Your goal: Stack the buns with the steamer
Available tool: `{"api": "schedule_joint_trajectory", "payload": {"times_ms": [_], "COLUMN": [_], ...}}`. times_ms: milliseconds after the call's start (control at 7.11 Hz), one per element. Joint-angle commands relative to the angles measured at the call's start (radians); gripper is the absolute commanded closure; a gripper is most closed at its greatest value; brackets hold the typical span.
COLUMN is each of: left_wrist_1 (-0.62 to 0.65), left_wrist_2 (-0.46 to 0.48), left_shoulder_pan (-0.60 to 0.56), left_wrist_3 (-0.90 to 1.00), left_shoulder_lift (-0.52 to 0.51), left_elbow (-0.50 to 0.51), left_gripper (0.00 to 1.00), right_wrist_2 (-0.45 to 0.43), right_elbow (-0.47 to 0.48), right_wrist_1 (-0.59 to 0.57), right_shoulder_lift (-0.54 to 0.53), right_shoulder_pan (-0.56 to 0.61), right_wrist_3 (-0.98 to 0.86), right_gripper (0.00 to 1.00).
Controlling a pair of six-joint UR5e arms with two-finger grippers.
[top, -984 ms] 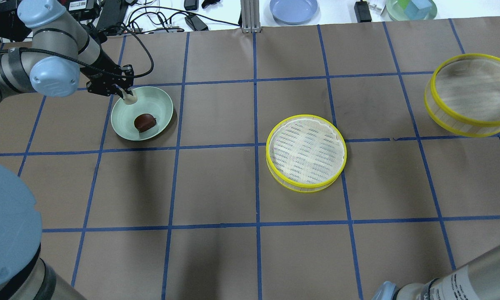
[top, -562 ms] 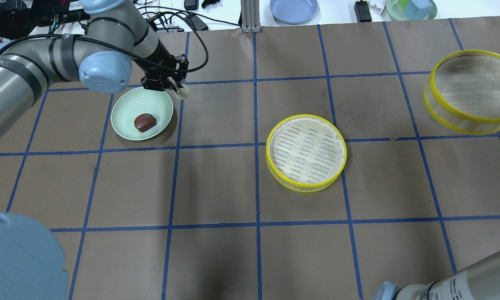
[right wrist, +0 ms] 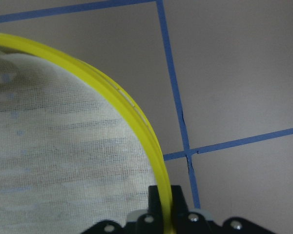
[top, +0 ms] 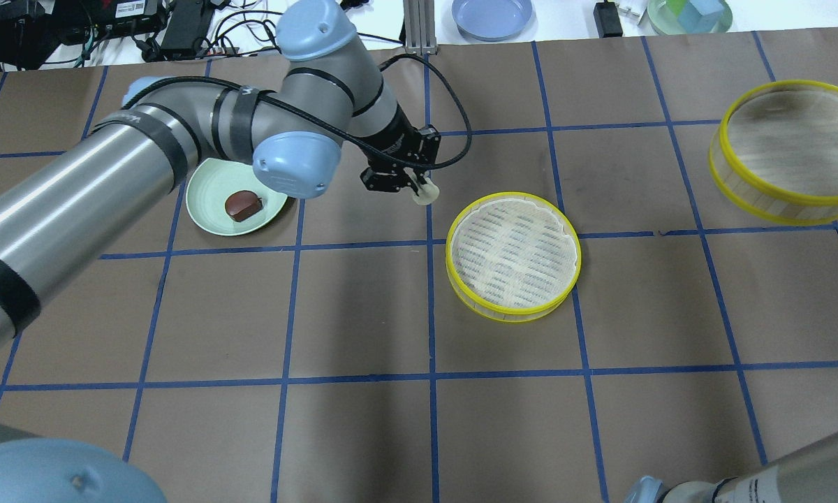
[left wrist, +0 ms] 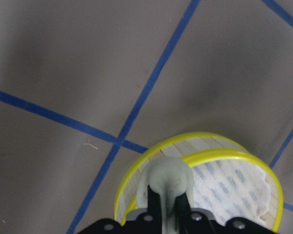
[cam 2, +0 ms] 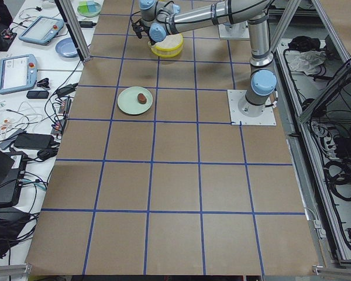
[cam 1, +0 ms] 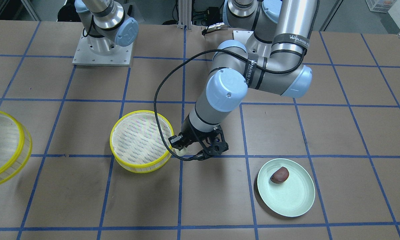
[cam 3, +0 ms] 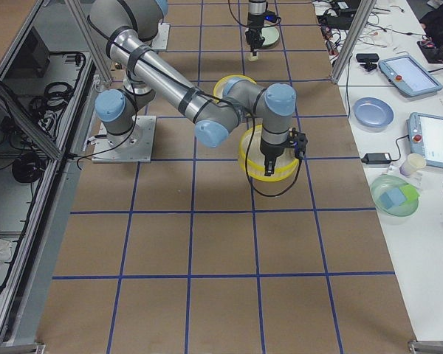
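My left gripper (top: 422,192) is shut on the cream-white bun (top: 426,195) and holds it above the table, just left of the steamer tray (top: 513,255) with the yellow rim and white slatted floor. The left wrist view shows the bun (left wrist: 168,176) between the fingers, over the tray's near rim (left wrist: 136,168). The reddish-brown bun (top: 243,204) lies on the pale green plate (top: 208,192). My right gripper (right wrist: 165,202) is shut on the rim of the second steamer tray (top: 789,150), held tilted at the far right.
A blue plate (top: 492,15), a green dish with blocks (top: 689,15), cables and an aluminium post (top: 419,28) lie beyond the table's far edge. The left arm (top: 181,140) spans over the plate's edge.
My left gripper has lifted the cream bun off the green plate and carried it right, to beside the middle steamer tray. The right-held tray has shifted slightly.
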Motion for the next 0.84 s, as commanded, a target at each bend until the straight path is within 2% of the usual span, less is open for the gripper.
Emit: {"api": "schedule_joint_trajectory", "payload": {"times_ms": [0, 141, 281, 422, 703], "left_wrist_1": [0.01, 0.05, 0.11, 0.128, 0.132], "left_wrist_2": [-0.007, -0.007, -0.009, -0.007, -0.007], "left_shoulder_pan": [-0.101, -0.125, -0.136, -0.136, -0.136], "left_wrist_3": [-0.024, -0.027, -0.025, -0.018, 0.036], "left_shoulder_lift": [-0.017, -0.028, -0.04, -0.046, -0.043], "left_elbow": [-0.026, -0.045, -0.068, -0.073, -0.069], "left_gripper": [1.0, 1.0, 0.85, 0.03, 0.0], "right_wrist_2": [0.042, 0.056, 0.067, 0.065, 0.064], "right_elbow": [0.031, 0.031, 0.031, 0.031, 0.043], "right_wrist_1": [0.005, 0.008, 0.044, 0.048, 0.077], "right_shoulder_lift": [-0.029, -0.032, -0.038, -0.046, -0.077], "right_shoulder_pan": [0.031, 0.032, 0.037, 0.05, 0.104], "right_wrist_3": [-0.028, 0.001, 0.021, 0.05, 0.16], "right_gripper": [1.0, 1.0, 1.0, 1.0, 1.0]}}
